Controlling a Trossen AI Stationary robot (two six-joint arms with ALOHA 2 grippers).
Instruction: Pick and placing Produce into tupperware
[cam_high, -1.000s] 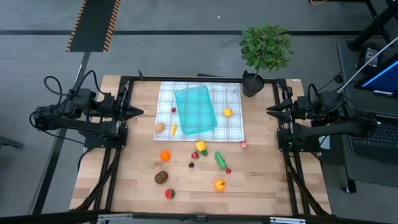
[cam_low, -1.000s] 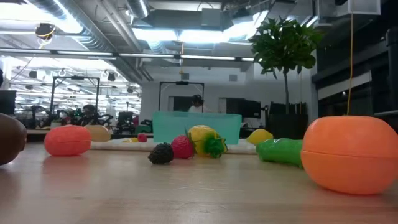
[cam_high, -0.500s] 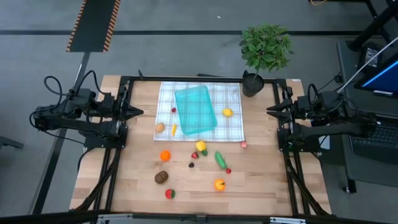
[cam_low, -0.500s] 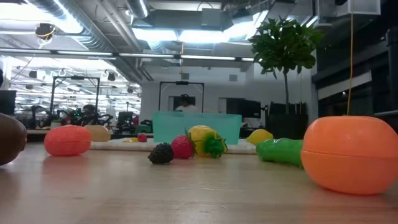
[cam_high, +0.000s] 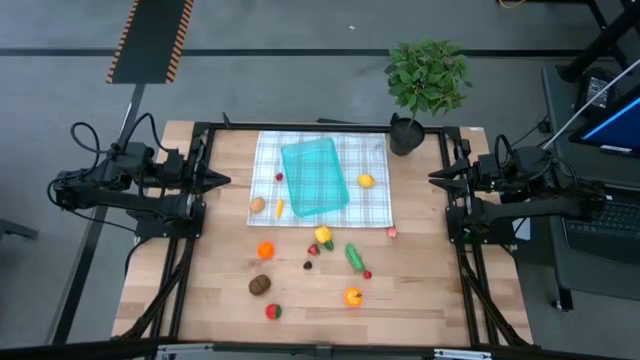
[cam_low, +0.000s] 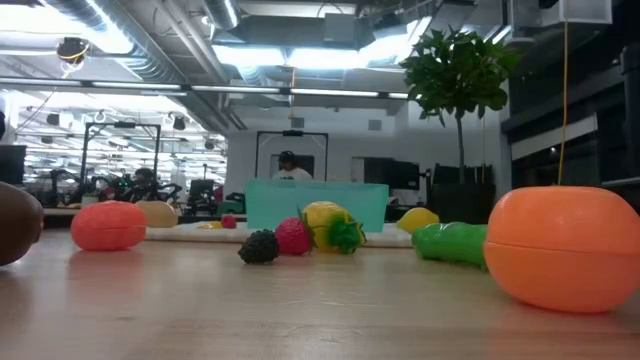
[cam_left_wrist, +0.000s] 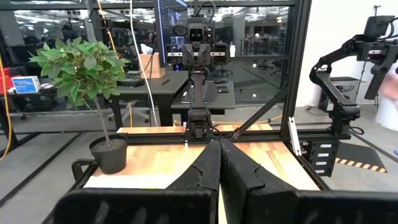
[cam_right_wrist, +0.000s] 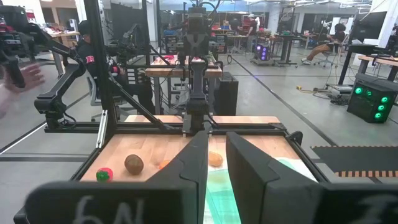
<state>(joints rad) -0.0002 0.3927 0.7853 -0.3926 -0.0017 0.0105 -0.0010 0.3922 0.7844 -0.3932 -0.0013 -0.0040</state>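
Tupperware (cam_high: 314, 177) and produce (cam_high: 324, 236) show no readable labels

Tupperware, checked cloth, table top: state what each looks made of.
Tupperware: translucent teal plastic, smooth; the cloth's checks show faintly through it.
Checked cloth: likely thin woven fabric, matte, lying flat.
Table top: pale wood, visible plank seams, probably butcher-block.

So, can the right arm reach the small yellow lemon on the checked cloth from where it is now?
Probably yes. The right gripper is parked at the table's right edge, and the yellow lemon lies apart from the other fruit with only bare checked cloth and wood between.
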